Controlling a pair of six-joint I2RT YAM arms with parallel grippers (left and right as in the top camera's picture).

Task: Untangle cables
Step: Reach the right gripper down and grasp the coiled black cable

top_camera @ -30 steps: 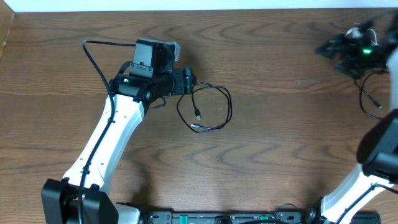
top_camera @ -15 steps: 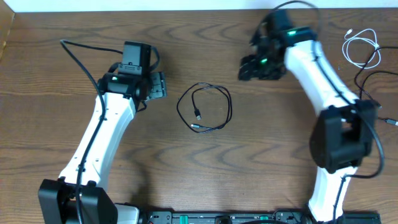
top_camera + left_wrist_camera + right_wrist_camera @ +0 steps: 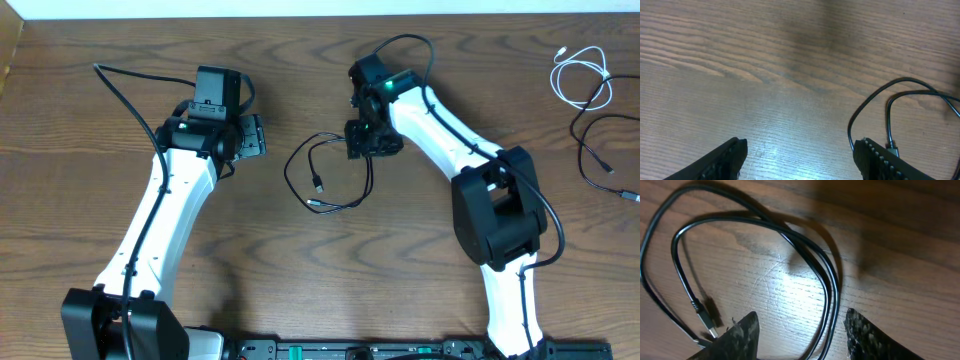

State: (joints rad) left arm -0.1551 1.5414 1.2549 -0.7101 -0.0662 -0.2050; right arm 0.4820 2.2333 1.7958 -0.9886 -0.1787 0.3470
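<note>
Open right gripper (image 3: 800, 330) straddles the black cable loop (image 3: 830, 287) at 1 o'clock, probably to pinch; left gripper (image 3: 800, 152) open, empty, at 9 o'clock.

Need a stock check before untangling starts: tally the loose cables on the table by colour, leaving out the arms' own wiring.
Black cables: 2, the coiled black cable mid-table and the black cable at the right edge.
White cables: 1, the white cable at the top right.
Total: 3
</note>
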